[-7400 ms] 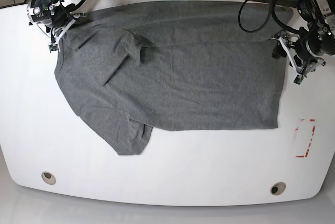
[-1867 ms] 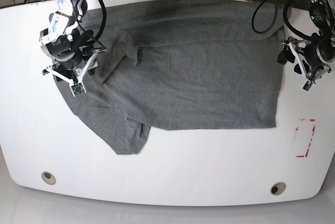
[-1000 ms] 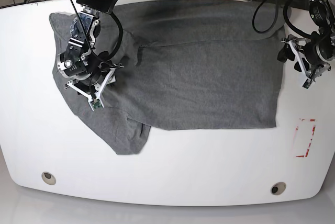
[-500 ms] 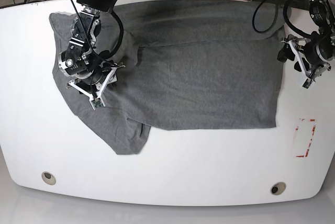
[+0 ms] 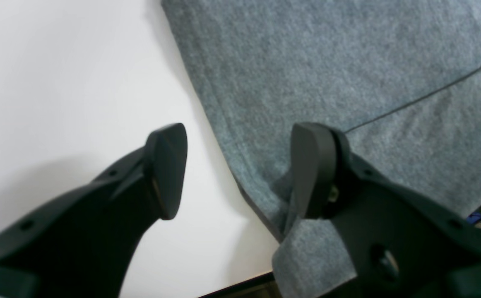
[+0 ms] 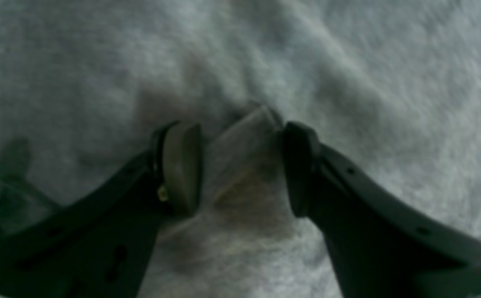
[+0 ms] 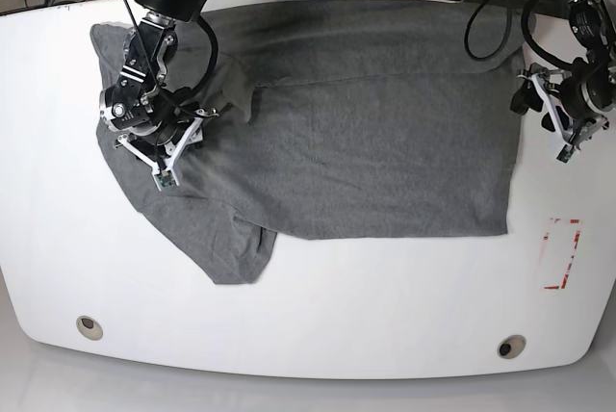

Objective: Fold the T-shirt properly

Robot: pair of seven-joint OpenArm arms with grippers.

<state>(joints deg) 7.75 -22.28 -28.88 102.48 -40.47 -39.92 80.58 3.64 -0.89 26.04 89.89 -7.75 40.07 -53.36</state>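
The grey T-shirt (image 7: 366,133) lies spread on the white table (image 7: 385,316), with one sleeve turned toward the front at the left. My right gripper (image 7: 154,147) hovers over its left part. In the right wrist view the fingers (image 6: 180,165) stand apart and a raised ridge of the T-shirt (image 6: 99,62) sits between them, so my right gripper (image 6: 240,165) is open. My left gripper (image 7: 539,123) hangs open at the T-shirt's right edge. In the left wrist view my left gripper (image 5: 240,171) straddles the hem, one finger over bare table, the other on the T-shirt (image 5: 348,62).
A red-outlined mark (image 7: 561,253) is on the table at the front right. Two round holes (image 7: 89,325) (image 7: 511,346) sit near the front edge. Cables run behind the table's far edge.
My right gripper has moved down and out from the back left corner over the T-shirt. The left arm has stayed in place.
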